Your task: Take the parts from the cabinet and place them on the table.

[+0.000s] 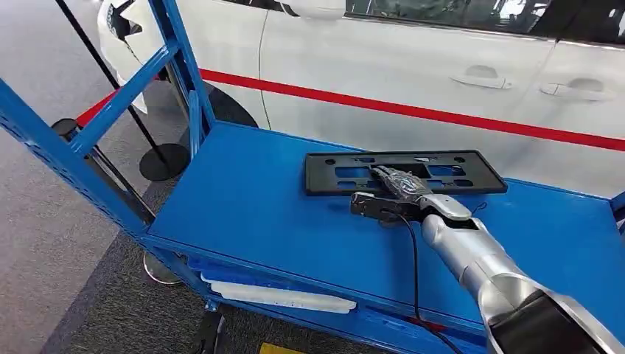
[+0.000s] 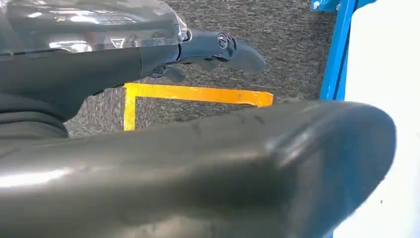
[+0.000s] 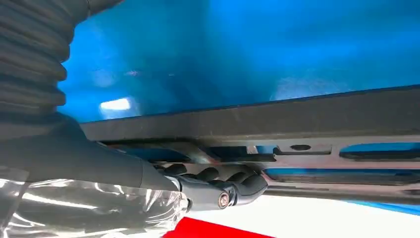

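Observation:
A black plate frame [image 1: 479,181] lies flat on the blue table top [image 1: 250,199], towards its far side. My right hand [image 1: 402,184] rests on the frame's middle, wrapped in clear plastic. In the right wrist view its dark fingers [image 3: 218,181] curl through a slot in the frame [image 3: 322,116] and grip a bar, with the blue surface [image 3: 247,49] beyond. My left hand [image 2: 218,47] hangs over the grey carpet, fingers stretched out and holding nothing.
A white car [image 1: 413,59] with a red stripe stands close behind the table. A white part [image 1: 280,295] lies on the lower shelf. Blue uprights [image 1: 180,66] rise at the left, with a stanchion base [image 1: 162,161] behind them. Yellow floor tape [image 2: 198,94] runs below my left hand.

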Controlling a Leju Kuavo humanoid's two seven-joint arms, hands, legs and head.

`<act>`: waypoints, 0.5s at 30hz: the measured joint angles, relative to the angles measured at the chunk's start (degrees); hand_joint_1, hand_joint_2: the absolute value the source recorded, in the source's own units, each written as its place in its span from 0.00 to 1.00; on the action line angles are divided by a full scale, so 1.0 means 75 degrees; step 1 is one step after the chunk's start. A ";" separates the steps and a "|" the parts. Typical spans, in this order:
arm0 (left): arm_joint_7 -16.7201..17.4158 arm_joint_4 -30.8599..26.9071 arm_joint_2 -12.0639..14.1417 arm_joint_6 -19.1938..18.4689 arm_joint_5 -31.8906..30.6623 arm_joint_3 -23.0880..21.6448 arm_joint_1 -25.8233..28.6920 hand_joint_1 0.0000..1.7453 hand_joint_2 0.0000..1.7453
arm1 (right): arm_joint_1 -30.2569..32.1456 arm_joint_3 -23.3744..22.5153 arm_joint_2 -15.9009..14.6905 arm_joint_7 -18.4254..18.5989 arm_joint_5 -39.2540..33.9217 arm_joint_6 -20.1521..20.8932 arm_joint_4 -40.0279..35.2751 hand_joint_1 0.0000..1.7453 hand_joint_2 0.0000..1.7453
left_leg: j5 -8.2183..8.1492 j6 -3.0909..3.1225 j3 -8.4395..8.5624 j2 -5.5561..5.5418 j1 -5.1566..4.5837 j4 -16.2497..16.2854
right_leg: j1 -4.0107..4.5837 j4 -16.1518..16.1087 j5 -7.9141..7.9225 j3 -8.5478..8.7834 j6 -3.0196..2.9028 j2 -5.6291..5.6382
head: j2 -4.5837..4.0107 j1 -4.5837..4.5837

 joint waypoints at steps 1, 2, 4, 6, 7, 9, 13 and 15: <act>-0.0009 0.0000 0.0000 0.0000 -0.0012 -0.0006 0.0000 0.00 0.00 | 0.0004 0.0003 0.0000 -0.0035 0.0000 -0.0003 0.0000 0.00 1.00 | 0.0000 0.0000 0.0000 0.0000 0.0000 0.0000 | 0.0000 0.0000 0.0000 0.0000 0.0000 0.0000 | 0.0000 0.0000; -0.0020 0.0000 0.0000 0.0000 -0.0047 -0.0006 0.0000 0.00 0.00 | 0.0006 0.0003 0.0000 -0.0050 0.0009 -0.0003 0.0000 0.00 1.00 | 0.0000 0.0000 0.0000 0.0000 0.0000 0.0000 | 0.0000 0.0000 0.0000 0.0000 0.0000 0.0000 | 0.0000 0.0000; -0.0041 0.0000 0.0000 0.0000 -0.0117 -0.0012 -0.0001 0.00 0.00 | 0.0006 0.0003 0.0000 -0.0061 0.0015 -0.0003 0.0000 0.00 1.00 | 0.0000 0.0000 0.0000 0.0000 0.0000 0.0000 | 0.0000 0.0000 0.0000 0.0000 0.0000 0.0000 | 0.0000 0.0000; -0.0099 0.0000 0.0000 0.0000 -0.0128 -0.0029 -0.0001 0.00 0.00 | 0.0006 0.0003 0.0000 -0.0102 0.0015 -0.0003 0.0003 0.00 1.00 | 0.0000 0.0000 0.0000 0.0000 0.0000 0.0000 | 0.0000 0.0000 0.0000 0.0000 0.0000 0.0000 | 0.0000 0.0000; -0.0105 0.0000 0.0000 0.0003 -0.0125 -0.0029 -0.0001 0.00 0.00 | 0.0006 0.0003 0.0000 -0.0117 0.0015 -0.0003 0.0003 0.01 1.00 | 0.0000 0.0000 0.0000 0.0000 0.0000 0.0000 | 0.0000 0.0000 0.0000 0.0000 0.0000 0.0000 | 0.0000 0.0000; -0.0102 0.0000 0.0000 0.0023 -0.0105 -0.0026 0.0000 0.00 0.00 | 0.0006 0.0003 0.0000 -0.0122 0.0020 -0.0029 0.0006 0.80 1.00 | 0.0000 0.0000 0.0000 0.0000 0.0000 0.0000 | 0.0000 0.0000 0.0000 0.0000 0.0000 0.0000 | 0.0000 0.0000; -0.0111 0.0000 0.0000 0.0015 -0.0087 -0.0026 0.0006 0.00 0.00 | 0.0025 0.0006 0.0006 -0.0064 0.0017 -0.0289 0.0012 1.00 1.00 | 0.0000 0.0000 0.0000 0.0000 0.0000 0.0000 | 0.0000 0.0000 0.0000 0.0000 0.0000 0.0000 | 0.0000 0.0000; -0.0111 0.0000 0.0000 -0.0006 -0.0087 -0.0026 0.0008 0.00 0.00 | 0.0041 0.0006 0.0006 -0.0064 0.0015 -0.0420 0.0012 1.00 1.00 | 0.0000 0.0000 0.0000 0.0000 0.0000 0.0000 | 0.0000 0.0000 0.0000 0.0000 0.0000 0.0000 | 0.0000 0.0000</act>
